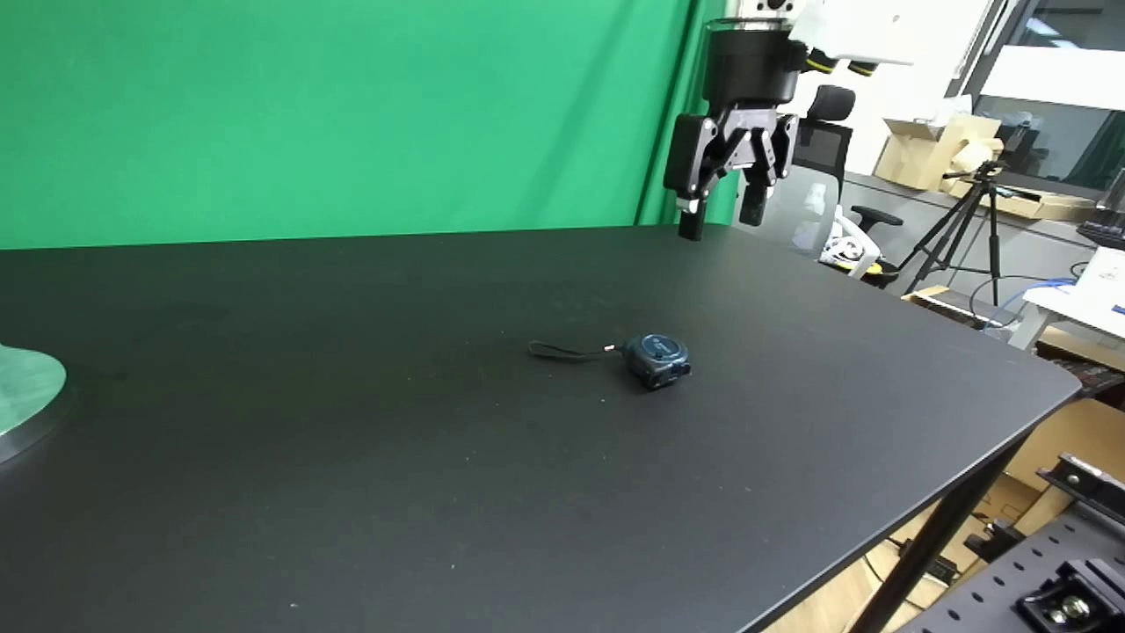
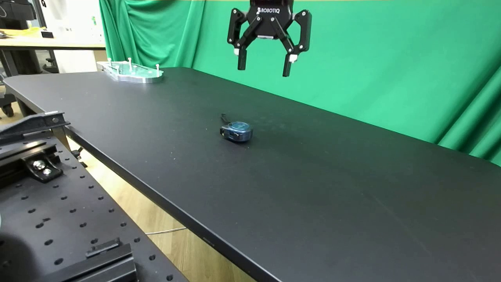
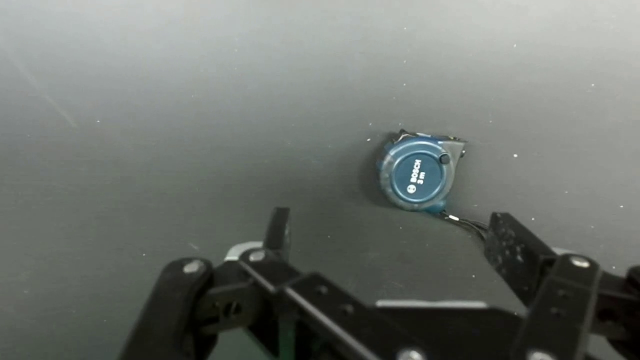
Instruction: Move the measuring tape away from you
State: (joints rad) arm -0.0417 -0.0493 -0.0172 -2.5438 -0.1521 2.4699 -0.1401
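The measuring tape (image 1: 659, 359) is a small dark blue-teal rounded case lying flat on the black table, with a thin dark wrist strap. It shows in both exterior views, also here (image 2: 237, 131). In the wrist view the measuring tape (image 3: 419, 175) lies beyond the fingertips, right of the middle, its round label up; the strap's end is hidden behind the right finger. My gripper (image 3: 387, 220) is open with nothing between its fingers. In both exterior views the gripper (image 1: 721, 227) hangs well above the table, fingers down, apart from the tape; it also shows here (image 2: 264, 72).
The black table (image 1: 352, 492) spreads around the tape. A pale green clear plate with a metal rim and short posts (image 2: 133, 72) stands at the table's far end. A green curtain (image 1: 352, 114) borders one long side. A perforated metal mount (image 2: 78, 219) stands beside the opposite edge.
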